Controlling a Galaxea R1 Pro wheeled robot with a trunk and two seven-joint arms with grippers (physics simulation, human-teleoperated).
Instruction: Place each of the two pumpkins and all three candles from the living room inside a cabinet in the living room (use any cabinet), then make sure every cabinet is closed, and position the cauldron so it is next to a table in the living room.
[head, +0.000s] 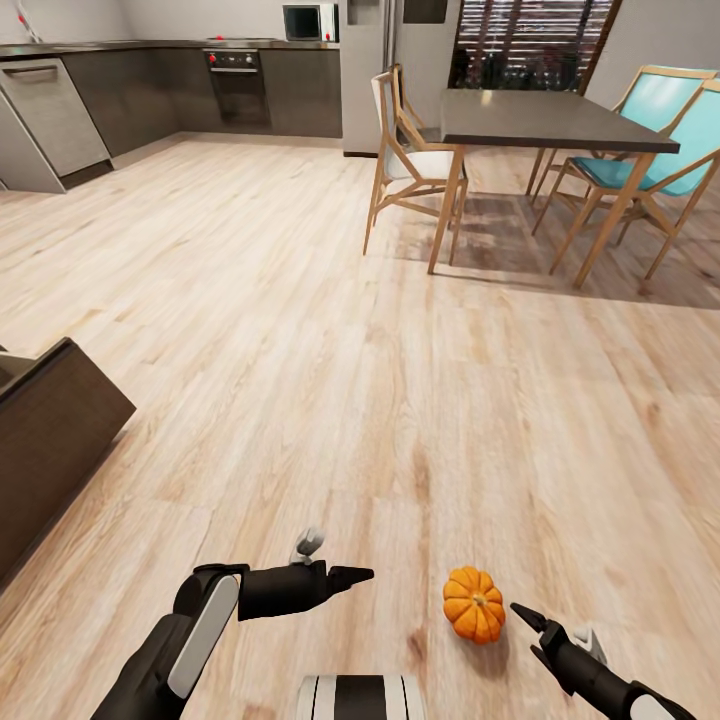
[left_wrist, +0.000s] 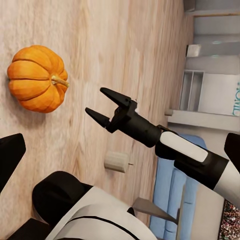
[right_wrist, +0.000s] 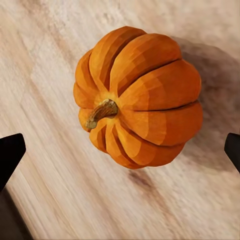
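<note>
One bright-orange ribbed pumpkin (head: 474, 603) rests on the wood floor just in front of me. My right gripper (head: 526, 628) hovers close beside it, open; in the right wrist view the pumpkin (right_wrist: 137, 97) lies between the spread black fingertips (right_wrist: 10, 152), untouched. The left wrist view shows the pumpkin (left_wrist: 37, 78), the open right gripper (left_wrist: 102, 105) and a small beige candle (left_wrist: 117, 161) standing on the floor near my base. My left gripper (head: 358, 576) hangs open and empty, left of the pumpkin. A corner of the dark-brown cabinet (head: 50, 440) juts in at the left edge. The cauldron is out of view.
A dark dining table (head: 550, 120) with wooden chairs (head: 405, 165) and teal-seated chairs (head: 650, 150) stands at the far right. Kitchen counters and an oven (head: 235, 85) line the back wall. Bare wood floor (head: 300, 350) stretches between.
</note>
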